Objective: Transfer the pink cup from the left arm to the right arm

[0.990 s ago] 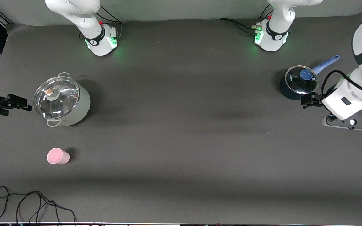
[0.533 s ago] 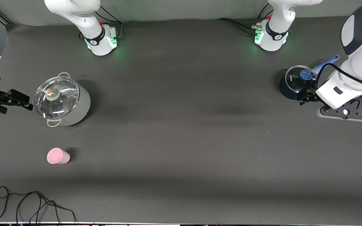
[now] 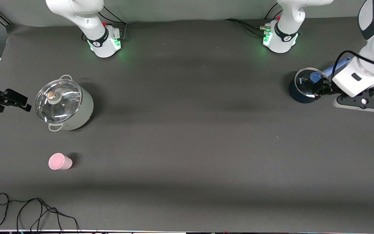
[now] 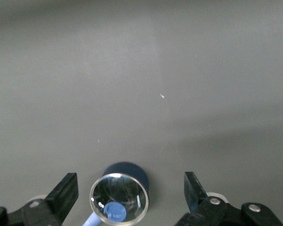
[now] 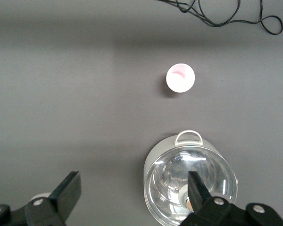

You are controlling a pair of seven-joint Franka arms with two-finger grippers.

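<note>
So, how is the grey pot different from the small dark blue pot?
The grey pot is clearly larger and pale, while the dark blue pot is small and dark. The grey pot has two loop handles; the dark blue pot has one long blue handle. The grey pot's lid knob is tan, the dark blue pot's is blue. The grey pot stands toward the right arm's end, the dark blue pot toward the left arm's. Both stand upright with glass lids on.

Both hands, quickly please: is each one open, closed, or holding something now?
Left hand: open, holding nothing, over the blue pan.
Right hand: open, holding nothing, beside the big pot.
</note>
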